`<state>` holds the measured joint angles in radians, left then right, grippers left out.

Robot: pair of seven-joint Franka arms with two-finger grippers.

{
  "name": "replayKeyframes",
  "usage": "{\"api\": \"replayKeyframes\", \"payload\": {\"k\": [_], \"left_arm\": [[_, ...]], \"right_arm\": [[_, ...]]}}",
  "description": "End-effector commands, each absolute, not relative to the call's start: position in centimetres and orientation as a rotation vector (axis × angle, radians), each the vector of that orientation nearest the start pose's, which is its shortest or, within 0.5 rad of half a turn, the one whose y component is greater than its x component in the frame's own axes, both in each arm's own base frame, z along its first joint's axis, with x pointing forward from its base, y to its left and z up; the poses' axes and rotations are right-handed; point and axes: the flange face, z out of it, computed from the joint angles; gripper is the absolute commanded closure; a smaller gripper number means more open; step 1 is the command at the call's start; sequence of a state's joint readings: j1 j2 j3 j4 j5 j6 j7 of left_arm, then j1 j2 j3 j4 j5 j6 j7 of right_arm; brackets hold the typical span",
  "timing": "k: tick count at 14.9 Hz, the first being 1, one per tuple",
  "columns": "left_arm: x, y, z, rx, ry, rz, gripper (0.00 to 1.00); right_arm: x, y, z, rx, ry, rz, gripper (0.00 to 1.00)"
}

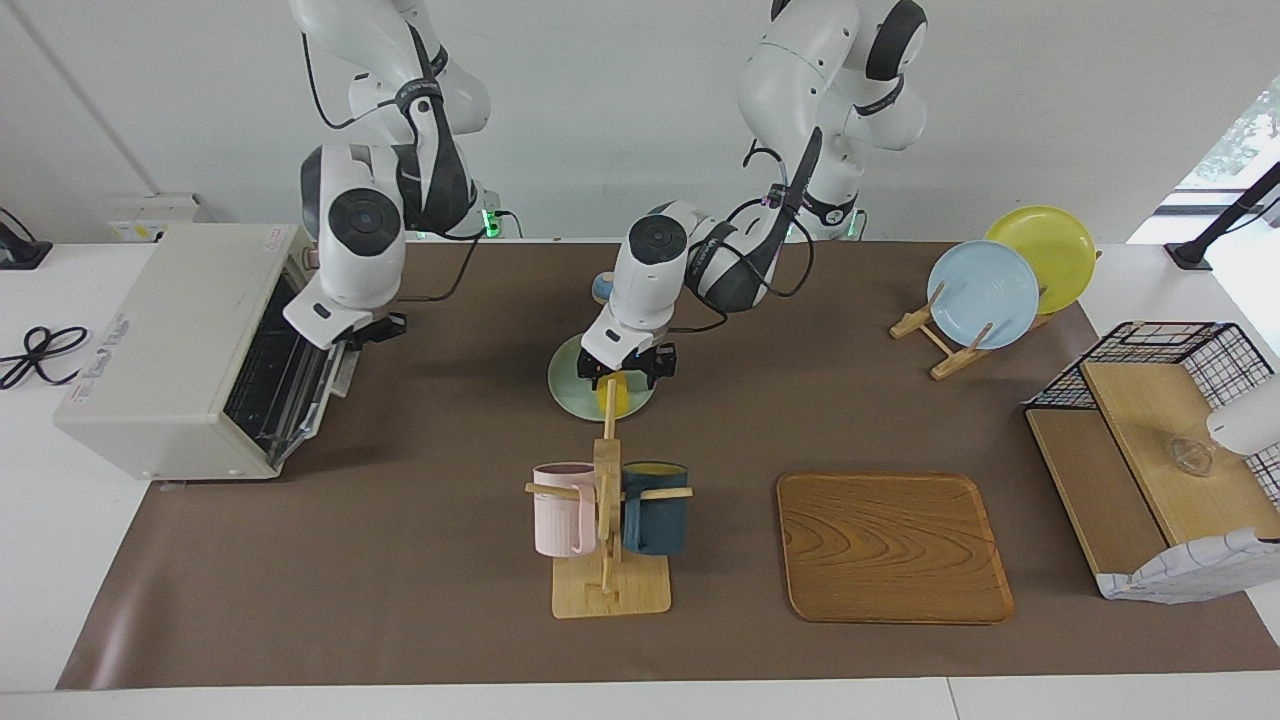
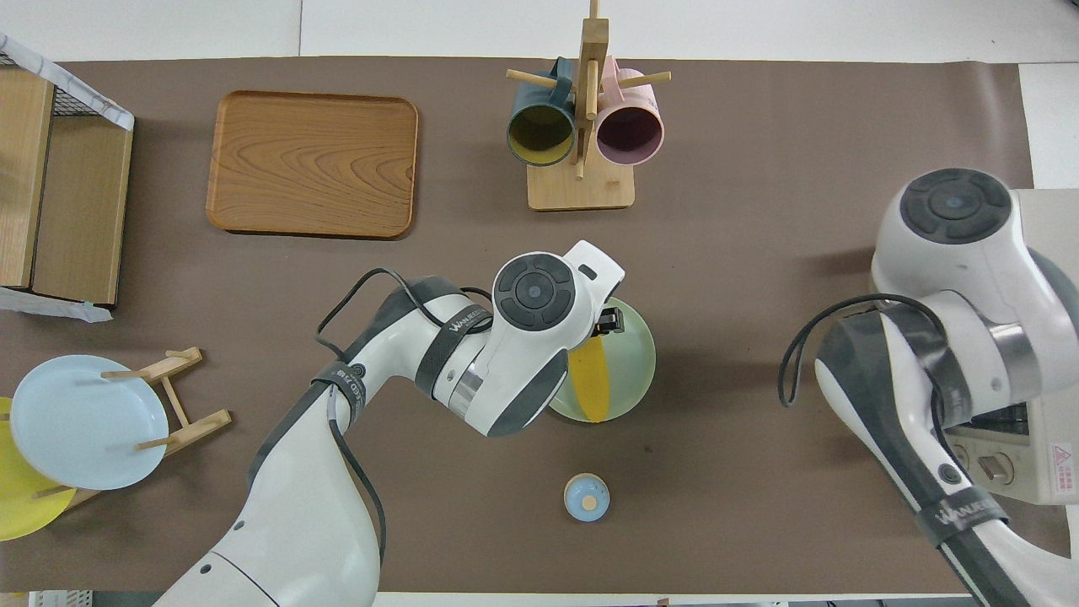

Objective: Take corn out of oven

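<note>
resting: corn (image 2: 589,381) lies on pale green plate (image 2: 636,358), 3 o'clock of oven (image 1: 170,350) in facing view
left gripper (image 1: 627,375): jaws spread over the cob, nothing pinched
right gripper (image 1: 372,328): fingertips together, empty, at oven door
handling: likely light, stiff, rolls; take mid-cob

The left gripper (image 1: 627,377) is lowered at mid-counter, wrist bent downward, jaws spread wide. The right gripper (image 1: 383,328) is held raised, jaws shut, arm folded.
</note>
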<state>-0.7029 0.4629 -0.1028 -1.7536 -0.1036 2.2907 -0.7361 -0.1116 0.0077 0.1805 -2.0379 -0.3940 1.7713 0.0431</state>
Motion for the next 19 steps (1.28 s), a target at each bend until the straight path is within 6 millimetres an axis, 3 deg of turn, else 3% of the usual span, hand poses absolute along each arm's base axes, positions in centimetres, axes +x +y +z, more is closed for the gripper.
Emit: {"api": "replayKeyframes", "payload": {"k": [1,3,4,7,8,11,13,15,17,19], "left_arm": [[46.0,-47.9,31.4,-3.287,-0.048,0.004,0.0],[45.9,-48.0,31.3,-3.286,-0.045,0.006,0.0],[45.7,-48.2,31.3,-3.285,-0.04,0.008,0.09],[45.5,-48.2,31.3,-3.279,-0.082,0.021,0.83],[45.5,-48.3,31.4,-3.278,-0.101,0.023,1.0],[46.0,-48.7,32.6,-3.282,-0.145,0.021,1.0],[48.6,-47.6,35.4,-3.278,-0.188,0.016,1.0],[53.4,-43.8,38.7,-3.254,-0.273,-0.018,1.0],[58.2,-38.4,41.9,-3.249,-0.253,-0.026,1.0],[62.2,-33.3,42.9,-3.248,-0.211,-0.025,1.0]], "right_arm": [[52.5,-5.2,40.8,-3.484,-0.291,0.513,1.0],[52.3,-5.7,40.7,-3.474,-0.308,0.533,1.0],[52.2,-6.3,40.8,-3.469,-0.309,0.546,1.0],[51.9,-7.6,41.6,-3.451,-0.359,0.553,1.0],[51.8,-7.7,41.9,-3.44,-0.376,0.547,1.0],[51.2,-9.4,43.2,-3.419,-0.395,0.526,1.0],[51.2,-9.3,44.7,-3.394,-0.353,0.525,1.0],[52.0,-9.1,47.3,-3.317,-0.238,0.467,1.0],[52.1,-8.8,49.9,-3.298,-0.205,0.455,1.0],[52.0,-8.4,52.1,-3.274,-0.176,0.427,1.0]]}}
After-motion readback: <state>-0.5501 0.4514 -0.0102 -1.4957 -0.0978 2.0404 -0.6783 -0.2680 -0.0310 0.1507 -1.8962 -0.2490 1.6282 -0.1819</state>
